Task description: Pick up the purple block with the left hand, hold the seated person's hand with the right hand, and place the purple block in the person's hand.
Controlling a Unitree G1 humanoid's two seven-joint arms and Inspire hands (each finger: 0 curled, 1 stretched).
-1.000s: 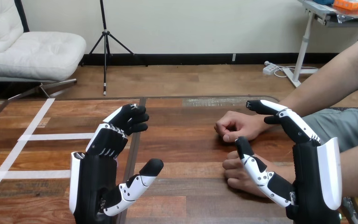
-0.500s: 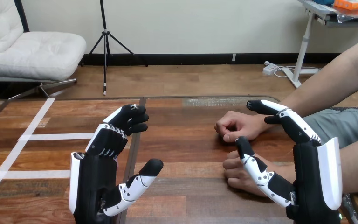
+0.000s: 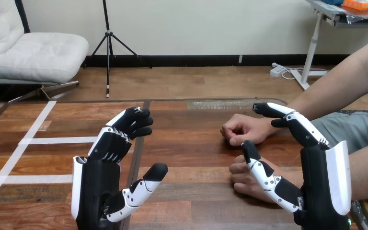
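The pick-up looks not yet begun: the left hand (image 3: 93,187) hangs open and empty above the surface (image 3: 191,143), the right hand (image 3: 321,191) open close by the person's nearer hand (image 3: 239,178) resting there, so next the left must reach and grasp the block

Table (image 3: 191,127) glossy wood planks w/ white tape (image 3: 52,140); left hand (image 3: 98,184), right hand (image 3: 318,187): glossy plastic shells.
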